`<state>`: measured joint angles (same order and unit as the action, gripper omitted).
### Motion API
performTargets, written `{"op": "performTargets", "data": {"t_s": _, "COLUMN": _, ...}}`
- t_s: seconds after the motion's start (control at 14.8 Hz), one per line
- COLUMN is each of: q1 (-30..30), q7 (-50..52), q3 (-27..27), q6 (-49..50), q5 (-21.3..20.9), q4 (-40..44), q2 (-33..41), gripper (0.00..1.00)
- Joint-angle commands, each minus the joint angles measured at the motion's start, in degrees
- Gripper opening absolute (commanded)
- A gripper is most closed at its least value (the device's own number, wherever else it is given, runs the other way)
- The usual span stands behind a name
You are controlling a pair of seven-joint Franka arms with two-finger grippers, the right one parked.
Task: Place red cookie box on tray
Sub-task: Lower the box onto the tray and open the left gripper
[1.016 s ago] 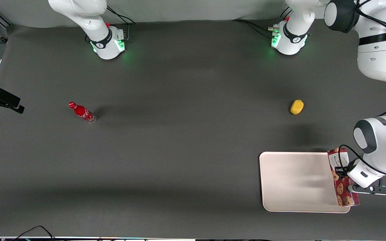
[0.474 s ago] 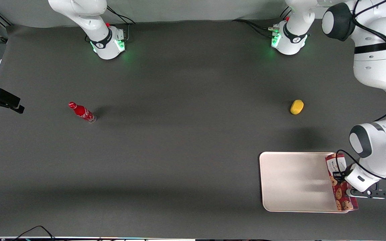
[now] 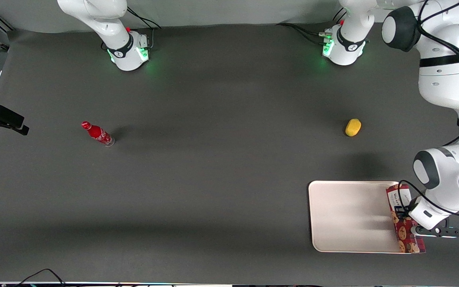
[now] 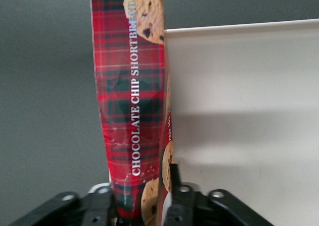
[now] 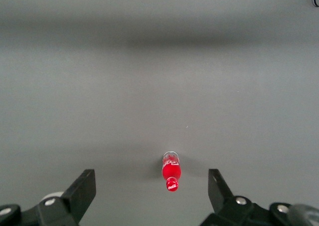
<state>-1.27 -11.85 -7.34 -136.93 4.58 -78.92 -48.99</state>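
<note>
Gripper (image 3: 407, 219) and red cookie box (image 3: 403, 221) have shifted slightly farther over the tray (image 3: 349, 215).

Dark grey counter under soft, uneven light

I see a matte charcoal counter (image 3: 213, 179) filling nearly the whole front view, crossed by broad blurred shadow bands. A pale grey wall (image 3: 233, 12) runs along its upper edge, black cables (image 3: 42, 275) trail along the near edge, and green lights glow on the white arm parts.
</note>
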Motion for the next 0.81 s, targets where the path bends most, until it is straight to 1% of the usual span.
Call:
{"op": "performTargets", "data": {"t_s": 0.0, "q1": 0.22, "q7": 0.51, "q3": -0.39, "q6": -0.27, "q5": 0.78, "q4": 1.75, "q2": -1.20, "gripper": 1.00}}
{"op": "performTargets", "data": {"t_s": 0.34, "q1": 0.30, "q7": 0.68, "q3": -0.39, "q6": -0.27, "q5": 0.78, "q4": 1.75, "q2": -1.02, "gripper": 1.00}}
{"op": "performTargets", "data": {"t_s": 0.61, "q1": 0.83, "q7": 1.12, "q3": -0.31, "q6": 1.49, "q5": 0.26, "q4": 1.84, "q2": 1.52, "gripper": 1.00}}
{"op": "performTargets", "data": {"t_s": 0.74, "q1": 1.09, "q7": 1.21, "q3": -0.13, "q6": 7.78, "q5": 0.17, "q4": 2.62, "q2": 5.03, "gripper": 1.00}}
